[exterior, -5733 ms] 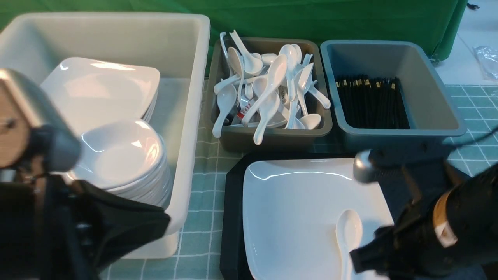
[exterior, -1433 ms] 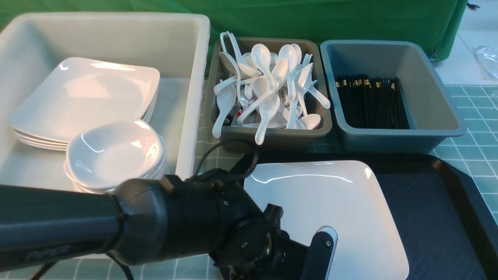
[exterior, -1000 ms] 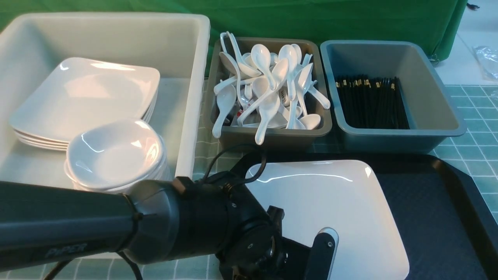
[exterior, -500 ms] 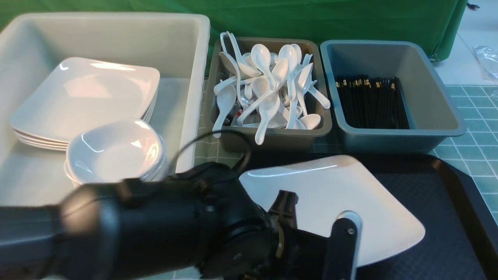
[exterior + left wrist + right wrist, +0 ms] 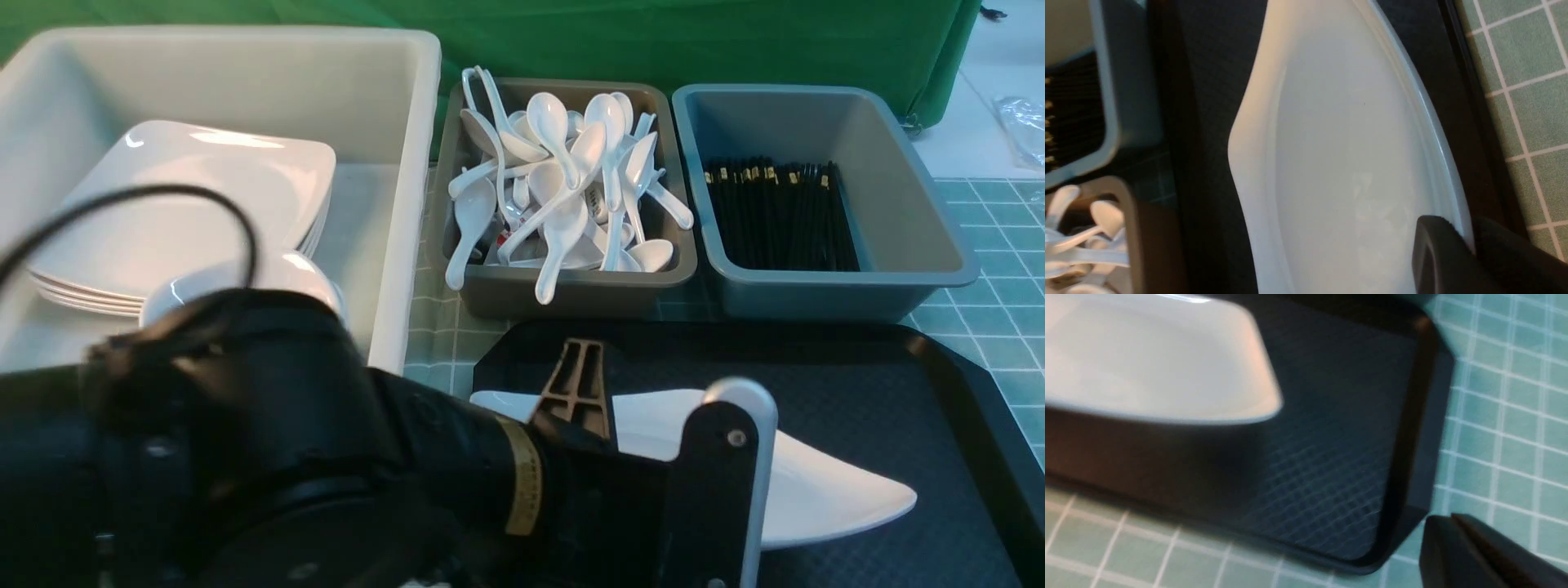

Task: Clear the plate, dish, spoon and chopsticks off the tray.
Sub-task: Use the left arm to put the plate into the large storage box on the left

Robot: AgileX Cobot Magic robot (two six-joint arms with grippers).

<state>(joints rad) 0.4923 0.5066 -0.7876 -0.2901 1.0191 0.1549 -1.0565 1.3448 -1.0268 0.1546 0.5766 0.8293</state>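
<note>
The large white plate (image 5: 824, 494) hangs tilted above the black tray (image 5: 898, 384), seen nearly edge-on. My left gripper (image 5: 706, 429) is shut on the plate's rim at its near left side. In the left wrist view the fingers (image 5: 1437, 253) pinch the rim of the plate (image 5: 1339, 143) over the tray (image 5: 1208, 102). My right gripper (image 5: 1449, 528) is shut and empty, over the tablecloth beside a corner of the tray (image 5: 1331, 457); the plate (image 5: 1147, 363) shows above that tray. It is out of the front view. No dish, spoon or chopsticks show on the tray.
A big white tub (image 5: 408, 163) at the left holds stacked plates (image 5: 204, 196) and small dishes (image 5: 306, 273). A brown-grey tub (image 5: 571, 286) holds several white spoons. A blue-grey tub (image 5: 898, 220) holds black chopsticks (image 5: 775, 212). Green checked cloth covers the table.
The spoon left the plate and the right arm left the front view. The left gripper closed on the plate's rim and lifted it, tilting it up off the tray.
</note>
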